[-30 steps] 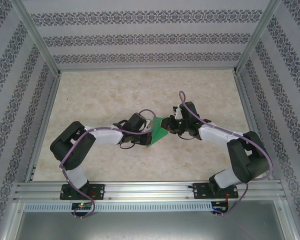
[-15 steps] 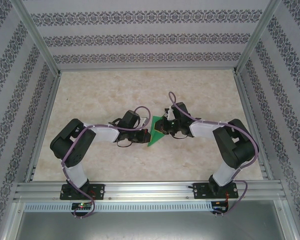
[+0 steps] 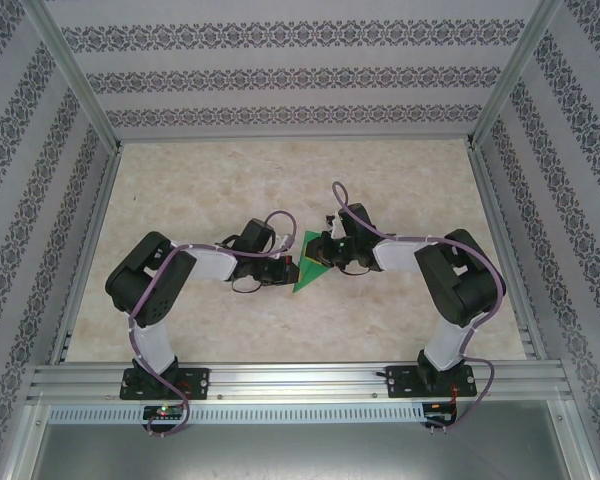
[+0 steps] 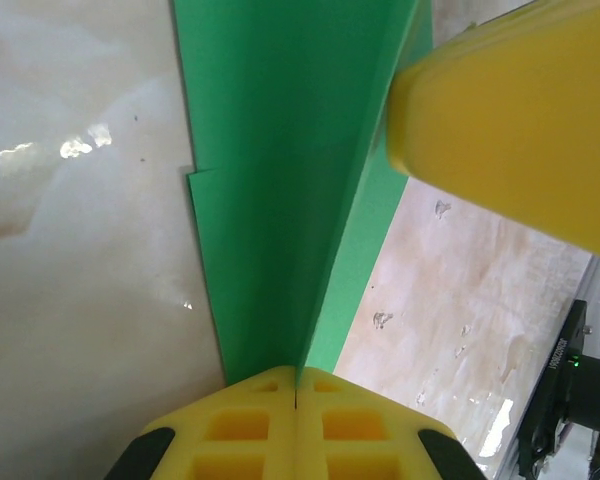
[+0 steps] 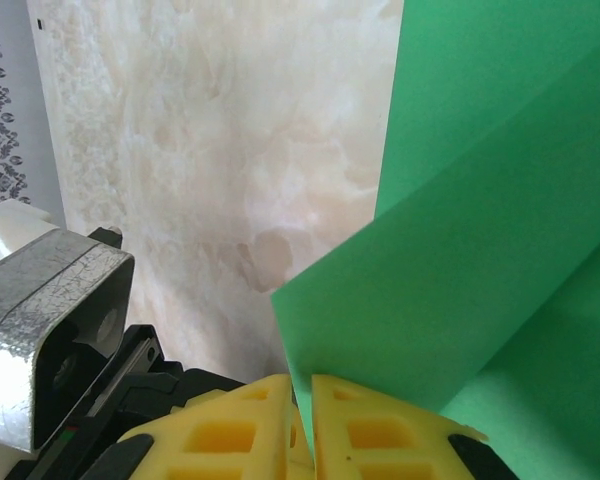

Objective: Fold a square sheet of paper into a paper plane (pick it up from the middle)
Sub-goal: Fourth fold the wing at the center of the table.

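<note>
The square sheet of paper point(image 3: 309, 263) is bright green and bent along a crease, lying on the table between both arms. In the top view it looks like a narrow upright triangle. My left gripper point(image 3: 292, 270) is shut on its lower edge; in the left wrist view the green paper point(image 4: 270, 200) runs up from my shut fingertips point(image 4: 296, 385) with a sharp centre fold. My right gripper point(image 3: 326, 256) is slightly open at the other side; in the right wrist view a paper flap point(image 5: 460, 270) rises from between its fingers point(image 5: 380, 425). The right gripper's yellow finger point(image 4: 520, 110) shows in the left wrist view.
The marble-patterned tabletop point(image 3: 280, 180) lies under the paper. Patterned walls and a metal frame point(image 3: 75, 90) enclose it on three sides. The left gripper's body point(image 5: 60, 340) sits close to the right gripper. Both arm bases stand on the front rail point(image 3: 300, 378).
The right arm has swung left and both grippers have drawn closer together. The paper has gone from a wider tilted sheet to a narrower, folded upright shape.
</note>
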Action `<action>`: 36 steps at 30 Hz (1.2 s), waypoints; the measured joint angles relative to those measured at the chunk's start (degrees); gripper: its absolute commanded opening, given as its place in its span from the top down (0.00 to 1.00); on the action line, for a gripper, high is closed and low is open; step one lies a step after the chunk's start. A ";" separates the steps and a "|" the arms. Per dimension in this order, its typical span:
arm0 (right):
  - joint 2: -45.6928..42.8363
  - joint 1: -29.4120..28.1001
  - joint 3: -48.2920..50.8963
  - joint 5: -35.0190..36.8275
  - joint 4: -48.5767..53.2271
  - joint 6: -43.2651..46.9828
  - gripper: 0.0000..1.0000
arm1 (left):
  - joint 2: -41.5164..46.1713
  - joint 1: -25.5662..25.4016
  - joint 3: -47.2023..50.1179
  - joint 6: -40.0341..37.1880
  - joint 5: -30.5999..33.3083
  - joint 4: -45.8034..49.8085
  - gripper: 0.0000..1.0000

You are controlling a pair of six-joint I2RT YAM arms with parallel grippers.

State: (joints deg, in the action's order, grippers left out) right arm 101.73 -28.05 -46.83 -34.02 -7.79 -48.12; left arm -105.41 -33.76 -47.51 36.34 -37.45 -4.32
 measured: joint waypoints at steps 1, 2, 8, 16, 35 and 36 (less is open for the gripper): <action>0.13 0.00 -0.15 0.00 0.04 0.00 0.85 | -0.31 0.11 -0.02 0.07 -0.35 -0.15 0.98; 0.24 0.00 -0.28 0.00 0.04 0.00 0.85 | -0.59 0.28 -0.07 0.17 -0.90 -0.35 0.98; 0.98 0.02 -0.96 0.94 0.90 0.22 0.84 | -1.27 0.39 -0.57 0.26 -2.34 -0.39 0.94; 2.97 0.02 -2.19 1.36 1.33 0.26 0.84 | -1.25 0.37 -1.22 0.17 -2.60 0.04 0.82; 4.20 0.02 -2.95 1.29 0.79 0.22 0.83 | 0.76 0.37 -1.27 -2.51 0.66 4.39 0.82; 4.20 0.02 -2.95 1.29 0.70 0.20 0.83 | 0.76 0.37 -1.27 -2.67 0.74 4.50 0.86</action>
State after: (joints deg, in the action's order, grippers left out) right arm 105.93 -28.03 -49.78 -32.73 -7.09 -47.92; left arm -104.64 -33.39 -48.77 33.67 -36.71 0.19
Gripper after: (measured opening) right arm 0.167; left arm 0.183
